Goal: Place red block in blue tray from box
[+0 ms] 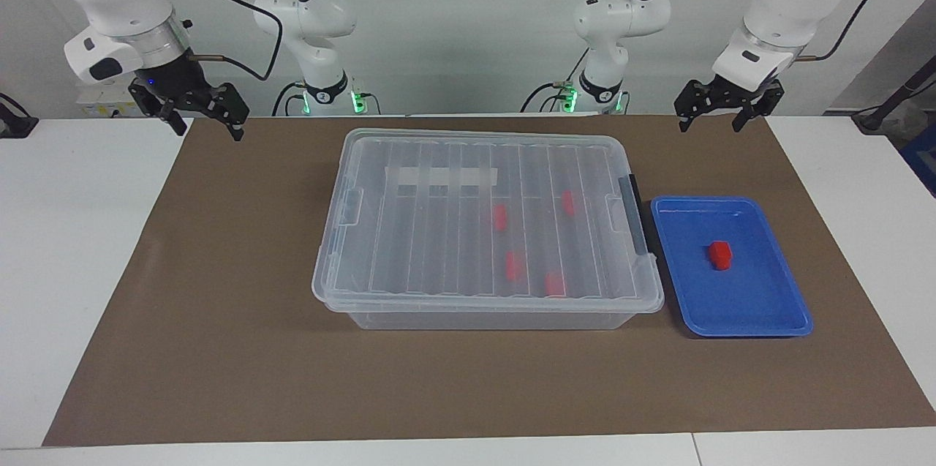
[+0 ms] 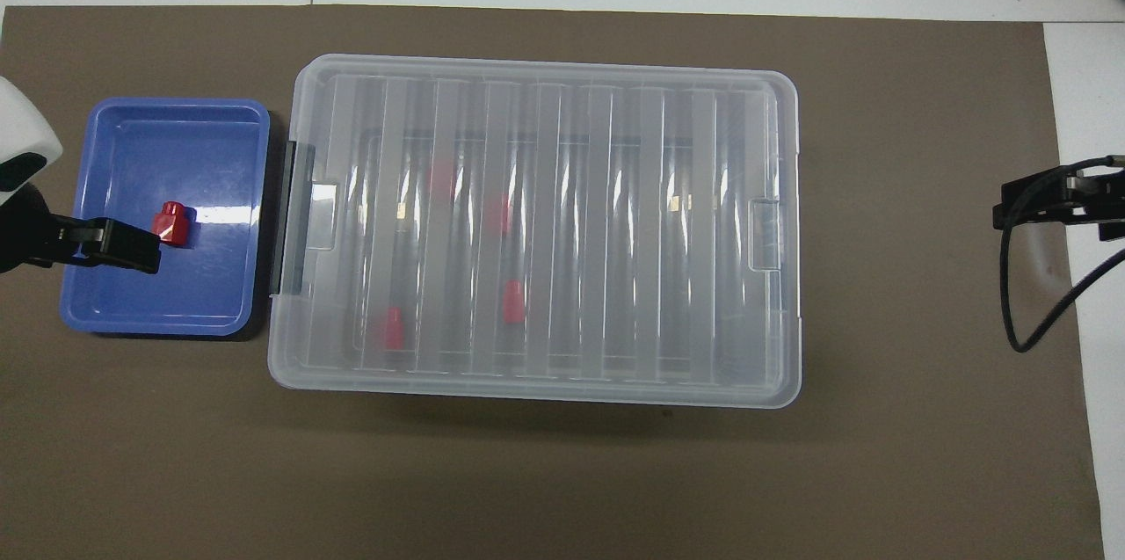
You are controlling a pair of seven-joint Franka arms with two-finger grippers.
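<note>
I saw the red block [image 1: 720, 254] sitting loose in the blue tray [image 1: 760, 316], roughly mid-tray. The tray lay just beside the box [image 1: 409, 316], at its black-clip end, toward the left arm's end of the table. The box lid was on; four more red blocks [image 1: 499, 216] showed through it.

The left gripper [image 1: 708, 121] hung high over the mat [image 1: 219, 349] at about 12 o'clock from the tray in the facing view, wrist angled down, fingers apart, holding nothing.

The right gripper [image 1: 206, 123] hung over the mat corner near its own base, at about 10 o'clock from the box in the facing view, pointing straight down, fingers spread and empty.

Neither arm touched the box or tray.
</note>
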